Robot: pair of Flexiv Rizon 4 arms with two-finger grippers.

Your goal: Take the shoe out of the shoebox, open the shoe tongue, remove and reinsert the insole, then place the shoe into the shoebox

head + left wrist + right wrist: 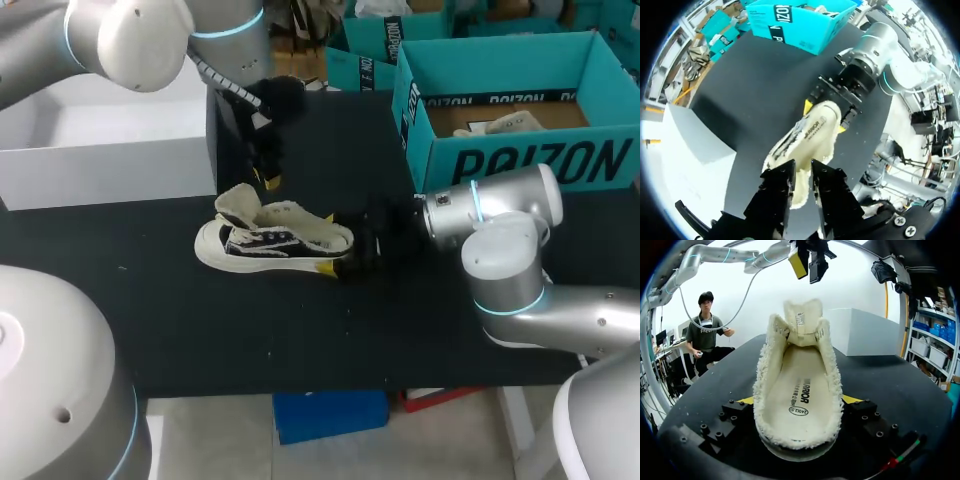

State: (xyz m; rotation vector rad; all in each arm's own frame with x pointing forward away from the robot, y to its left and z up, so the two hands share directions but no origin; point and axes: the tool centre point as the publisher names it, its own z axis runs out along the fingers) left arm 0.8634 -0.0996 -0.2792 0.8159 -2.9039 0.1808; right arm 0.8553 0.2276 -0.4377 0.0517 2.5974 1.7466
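Note:
A black-and-white shoe [275, 240] with fleece lining lies on its sole mid-table, tongue [238, 203] raised at the toe end. In the right wrist view its cream insole [799, 390] lies flat inside and the tongue [801, 320] stands upright. My right gripper [340, 262] is shut on the heel, a yellow tip [852, 399] on each side. My left gripper [268, 180] hangs above the tongue, apart from it, fingers [780, 187] nearly together with nothing between them. The teal shoebox [520, 160] stands open at the back right.
A white box [100, 150] stands at the back left on the black table [250, 330]. Something pale [500, 125] lies in the teal shoebox. More teal boxes [365, 45] stand behind it.

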